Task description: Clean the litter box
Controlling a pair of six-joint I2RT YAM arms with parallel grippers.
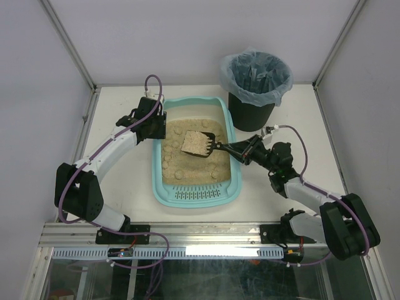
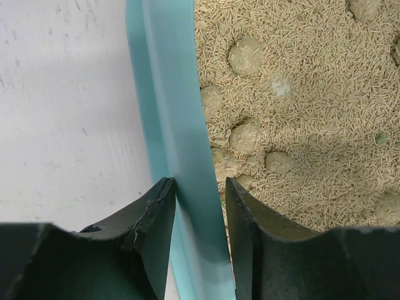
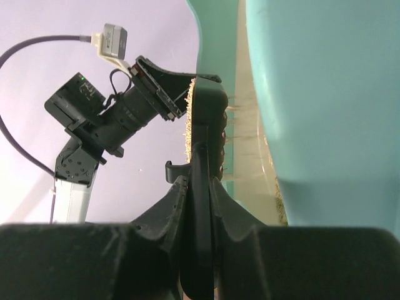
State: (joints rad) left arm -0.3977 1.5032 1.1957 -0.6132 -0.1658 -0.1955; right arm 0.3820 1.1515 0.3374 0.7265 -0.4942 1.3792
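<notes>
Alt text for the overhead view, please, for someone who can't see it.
The right gripper holds a scoop heaped with litter above the teal litter box, while the left gripper grips the box's left rim. A lined black bin stands beside its far right corner.

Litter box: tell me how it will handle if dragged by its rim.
The litter box probably feels heavy for its size, being well filled with litter. Its thin plastic rim may flex where the left gripper straddles it. Broad and low, it is unlikely to tip.
</notes>
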